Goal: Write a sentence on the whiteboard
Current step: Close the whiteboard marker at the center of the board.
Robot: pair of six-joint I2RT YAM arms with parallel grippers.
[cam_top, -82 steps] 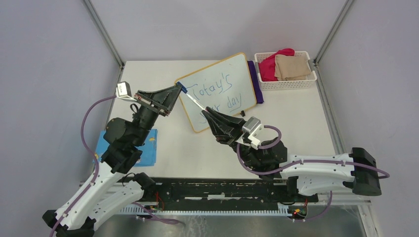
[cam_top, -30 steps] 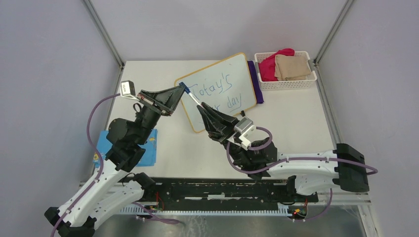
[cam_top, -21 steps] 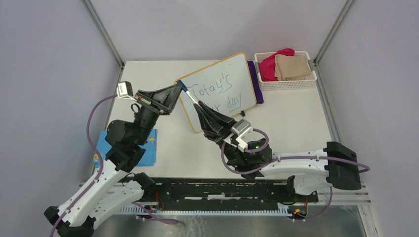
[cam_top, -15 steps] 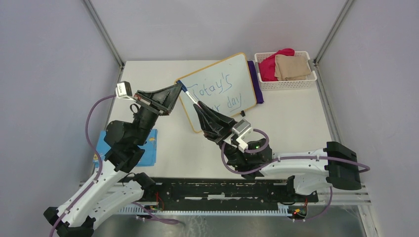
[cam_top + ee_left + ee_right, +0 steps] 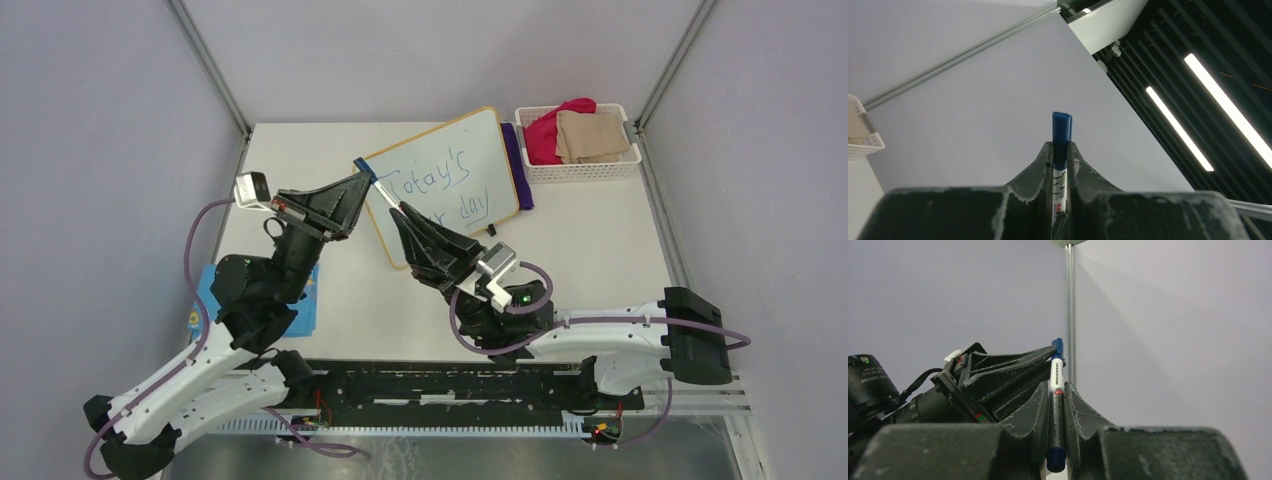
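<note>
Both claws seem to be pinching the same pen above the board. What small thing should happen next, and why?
Probably the left gripper should open and let go. The sentence on the whiteboard looks finished. The marker seems capped, and the right gripper already clamps its barrel, so one grip looks enough to put it away.

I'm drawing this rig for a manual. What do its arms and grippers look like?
Left arm and right arm: white long links, black joint housings, purple cables looping alongside. Left gripper and right gripper: two black wedge-shaped fingers, edges scuffed pale. A silver camera block sits by each wrist; a green light glows near the right one.
</note>
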